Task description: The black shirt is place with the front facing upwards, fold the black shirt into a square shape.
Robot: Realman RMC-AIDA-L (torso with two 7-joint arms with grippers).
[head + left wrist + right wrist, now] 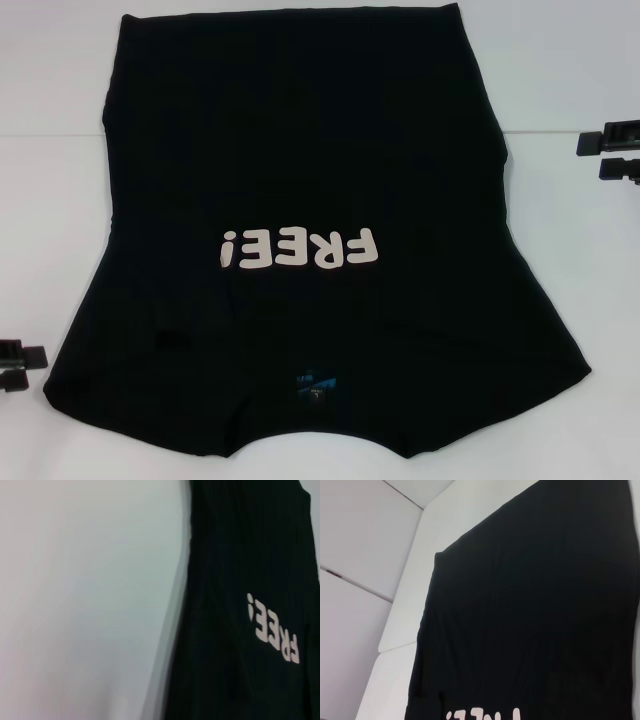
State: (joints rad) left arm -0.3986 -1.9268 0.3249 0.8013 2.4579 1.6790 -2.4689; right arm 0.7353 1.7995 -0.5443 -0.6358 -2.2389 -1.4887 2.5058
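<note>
The black shirt [300, 150] lies spread flat on the white table [560, 60], front up. Its pale "FREE!" lettering [298, 248] reads upside down to me, and the blue neck label [315, 385] sits near the front edge, with the hem at the far side. My left gripper [22, 367] is at the far left edge, just off the shirt's near left corner, open and empty. My right gripper [600, 155] is at the far right edge, apart from the shirt's right side, open and empty. The left wrist view shows the shirt [240, 555] and lettering [272, 630]; the right wrist view shows the shirt [535, 605].
Bare white tabletop [85, 605] runs along both sides of the shirt. In the right wrist view, the table's far edge [402, 600] meets a pale wall [360, 525] behind it.
</note>
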